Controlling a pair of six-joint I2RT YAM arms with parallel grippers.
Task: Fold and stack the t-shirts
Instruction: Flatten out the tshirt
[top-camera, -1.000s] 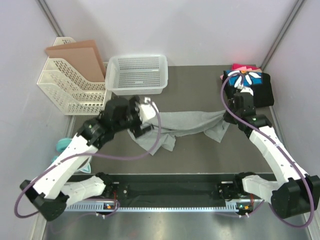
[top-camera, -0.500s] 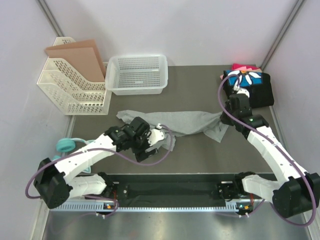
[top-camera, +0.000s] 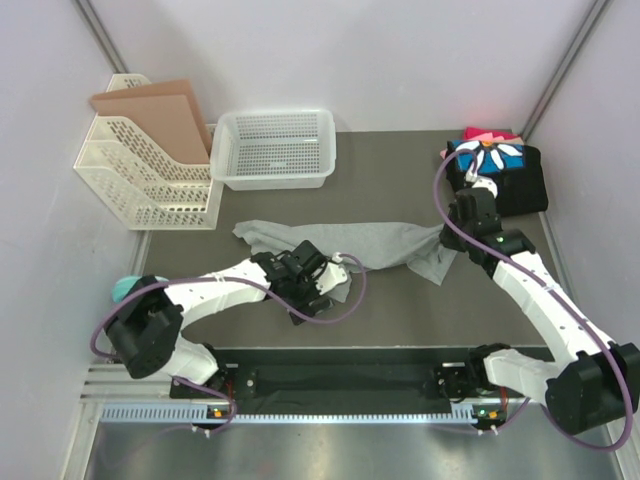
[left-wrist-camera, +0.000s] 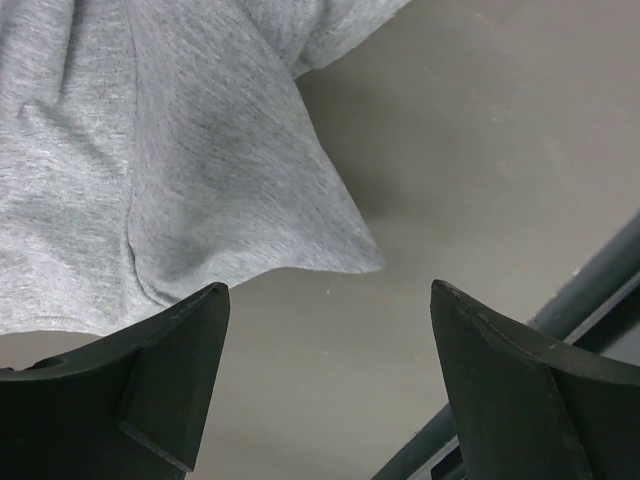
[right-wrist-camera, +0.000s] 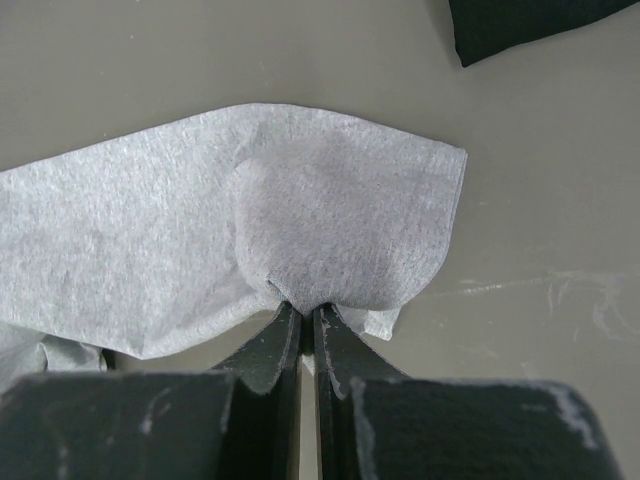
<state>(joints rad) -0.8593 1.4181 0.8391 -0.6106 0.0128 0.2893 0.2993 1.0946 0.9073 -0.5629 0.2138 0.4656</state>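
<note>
The grey t-shirt (top-camera: 375, 243) lies unfolded and bunched across the middle of the counter (top-camera: 400, 300), stretched as a band from left to right. The right hand (top-camera: 462, 224) is positioned at the right end of this garment; in the right wrist view the right hand (right-wrist-camera: 308, 312) is clenched, with its fingers pressed together on a pinched fold of the grey t-shirt (right-wrist-camera: 200, 230). The left hand (top-camera: 322, 288) is low over the counter at the near left part of the garment. In the left wrist view the left hand (left-wrist-camera: 327, 300) is released: its fingers (left-wrist-camera: 170, 350) stand wide apart with only bare counter between them, and a corner of the grey t-shirt (left-wrist-camera: 200, 170) lies just beyond the fingertips. The folded t-shirts (top-camera: 500, 165) are stacked at the far right corner of the counter: a black one with a blue panel and white daisy print is on top, and pink and red cloth (top-camera: 490, 134) shows at the far edge of the stack. A white mesh basket (top-camera: 275, 148) stands at the far centre, and a white file rack (top-camera: 140, 175) holding brown folders stands at the far left.
</note>
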